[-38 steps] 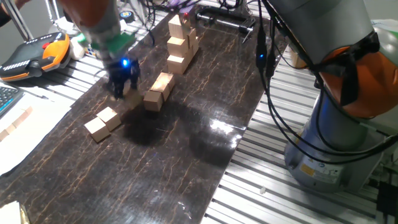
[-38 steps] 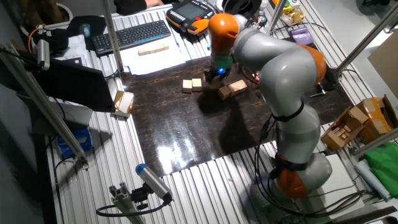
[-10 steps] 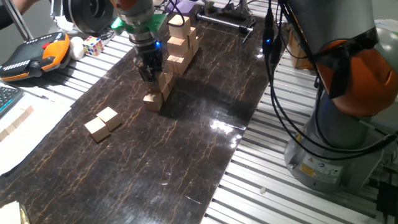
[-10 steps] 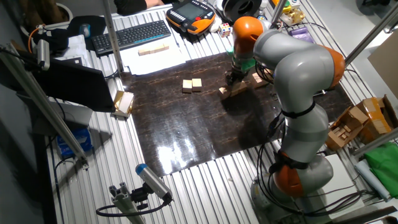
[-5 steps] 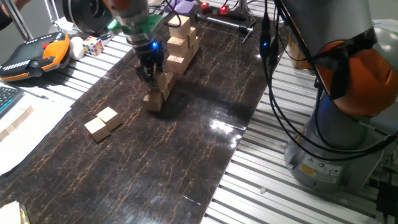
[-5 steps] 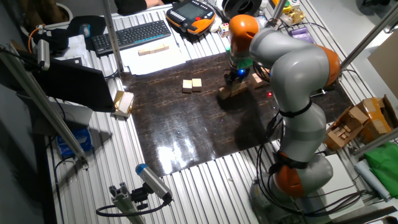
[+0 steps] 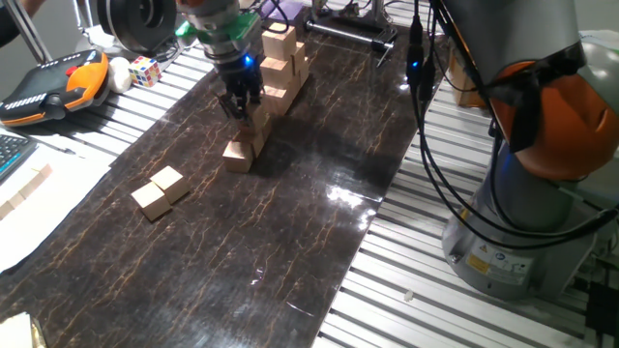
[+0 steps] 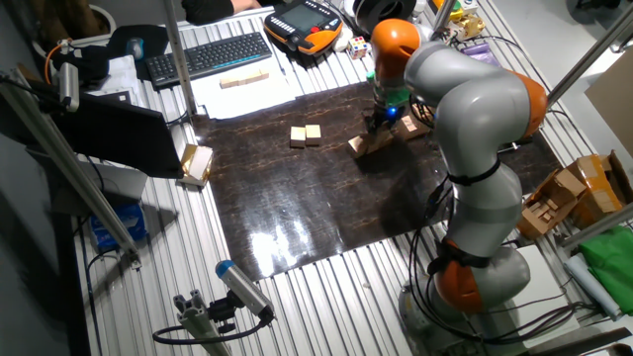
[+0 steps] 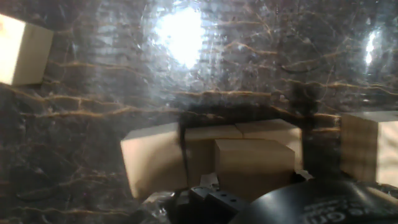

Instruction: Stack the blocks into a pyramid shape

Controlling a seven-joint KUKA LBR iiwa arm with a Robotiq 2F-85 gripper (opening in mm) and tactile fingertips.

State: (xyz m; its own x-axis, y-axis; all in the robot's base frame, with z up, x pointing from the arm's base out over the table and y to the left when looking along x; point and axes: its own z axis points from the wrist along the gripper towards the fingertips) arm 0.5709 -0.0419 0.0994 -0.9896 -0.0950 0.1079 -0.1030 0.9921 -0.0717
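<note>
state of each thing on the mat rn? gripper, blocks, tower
gripper: above the pile, jaw state unclear
pyramid pile: partly built, one block on a base row
two loose blocks: side by side, touching, unstacked
taller tower: upright, stepped

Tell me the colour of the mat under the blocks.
Dark brown-black with thin tan veins, like marble; the mat shows best in the hand view.

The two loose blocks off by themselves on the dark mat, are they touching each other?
Touching. In one fixed view the two loose blocks sit pressed corner to side with no mat showing between them; the other fixed view shows the same.
</note>
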